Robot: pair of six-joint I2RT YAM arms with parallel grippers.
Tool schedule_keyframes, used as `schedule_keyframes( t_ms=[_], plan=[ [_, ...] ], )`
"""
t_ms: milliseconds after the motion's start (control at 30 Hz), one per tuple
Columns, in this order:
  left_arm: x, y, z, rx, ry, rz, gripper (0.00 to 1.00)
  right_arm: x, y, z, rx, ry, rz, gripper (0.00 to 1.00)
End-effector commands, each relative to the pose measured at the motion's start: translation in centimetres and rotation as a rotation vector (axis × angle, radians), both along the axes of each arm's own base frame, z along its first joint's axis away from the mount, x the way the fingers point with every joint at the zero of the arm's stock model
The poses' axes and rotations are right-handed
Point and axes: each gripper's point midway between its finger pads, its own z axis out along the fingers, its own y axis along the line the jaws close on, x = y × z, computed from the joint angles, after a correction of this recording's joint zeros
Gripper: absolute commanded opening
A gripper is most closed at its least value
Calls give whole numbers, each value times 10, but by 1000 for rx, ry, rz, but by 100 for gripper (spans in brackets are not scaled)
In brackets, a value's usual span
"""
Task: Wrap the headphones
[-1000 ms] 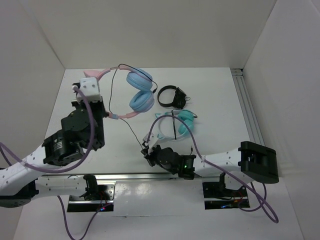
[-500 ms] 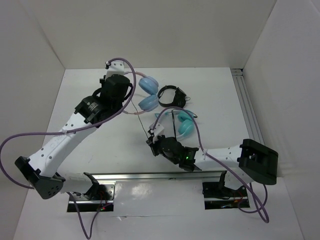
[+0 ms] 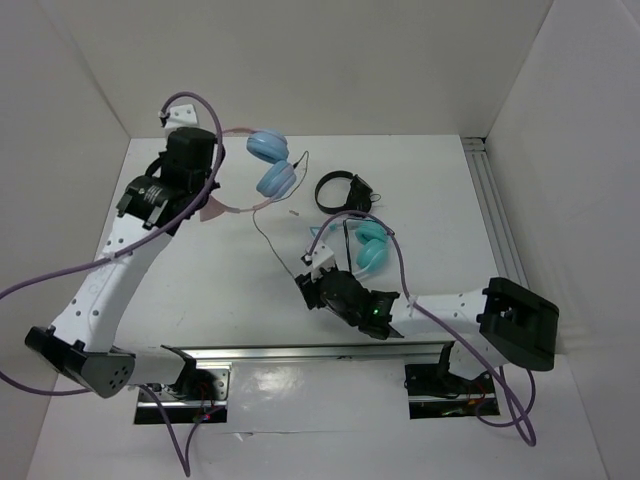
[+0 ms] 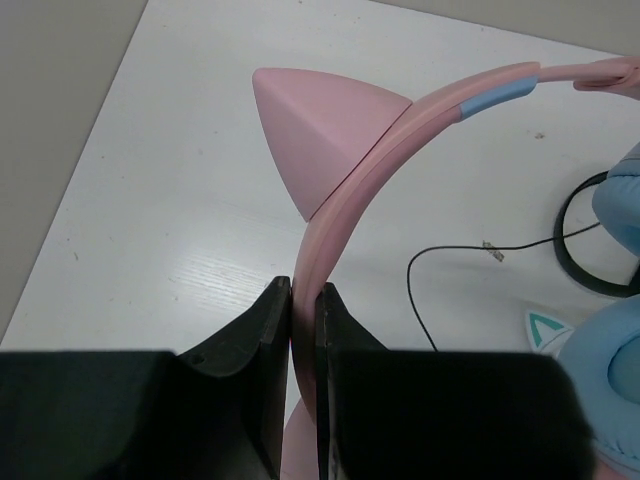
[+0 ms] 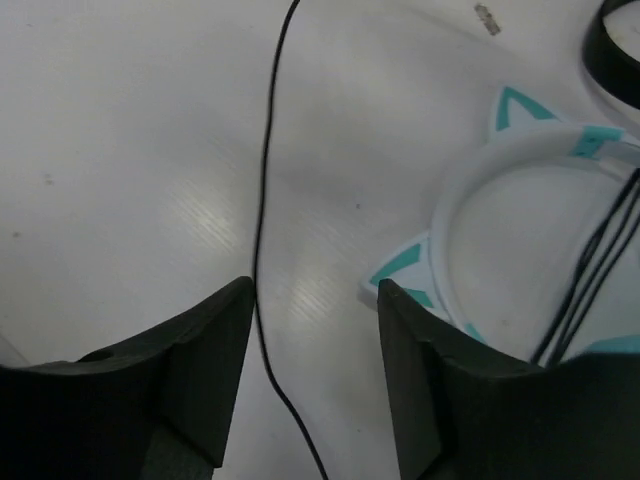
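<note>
Pink-banded headphones (image 3: 268, 160) pinched edge-on at the headband between the nearly closed fingers of the left gripper (image 4: 303, 292), seemingly raised over the bench's (image 3: 230, 290) back-left part. Right gripper (image 5: 312, 300) spread wide, holding nothing, straddling the thin cable (image 5: 265, 150) lying slack on the bench. Likely to twist or slip from so narrow a clamp once tugged. Could miss the cable, hugging one finger rather than centred. Risks snagging the teal pair (image 5: 470, 190) just beside.

I was watching a lab test cell: plain white walls (image 3: 330, 60) boxed the white table (image 3: 220, 290) on three sides, with an aluminium rail (image 3: 270, 352) along its near edge.
</note>
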Motion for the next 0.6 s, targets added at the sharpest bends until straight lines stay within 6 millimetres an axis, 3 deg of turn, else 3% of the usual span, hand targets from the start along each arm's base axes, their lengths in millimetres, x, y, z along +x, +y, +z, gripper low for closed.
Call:
schedule_keyframes(
  t_ms=[0, 33, 67, 100, 167, 233, 367, 400, 433, 500, 567],
  plan=[
    [-31, 16, 72, -169, -212, 52, 0, 11, -6, 25, 28, -26, -71, 65],
    [-39, 28, 79, -159, -227, 89, 0, 9, -10, 29, 32, -36, -67, 82],
    [-48, 33, 81, -140, -220, 92, 0, 4, -12, 34, 48, -42, -57, 91],
    [-59, 38, 94, -140, -249, 85, 0, 2, -18, 52, 90, -67, -54, 92],
    [-74, 45, 97, -114, -236, 86, 0, -1, -27, 73, 135, -110, -48, 100],
    [-86, 44, 104, -130, -243, 47, 0, -1, -41, 107, 221, -186, -46, 100],
    [-105, 39, 105, -161, -226, -21, 0, 28, -59, 138, 286, -243, -49, 100],
    [-111, 36, 103, -180, -219, -42, 0, 45, -61, 140, 277, -241, -67, 100],
    [-113, 32, 104, -190, -214, -62, 0, 47, -50, 141, 285, -232, -1, 100],
    [-118, 32, 105, -204, -219, -67, 0, 58, -44, 148, 311, -248, 36, 100],
    [-119, 29, 102, -211, -204, -88, 0, 73, -37, 143, 321, -221, 90, 99]
  ],
)
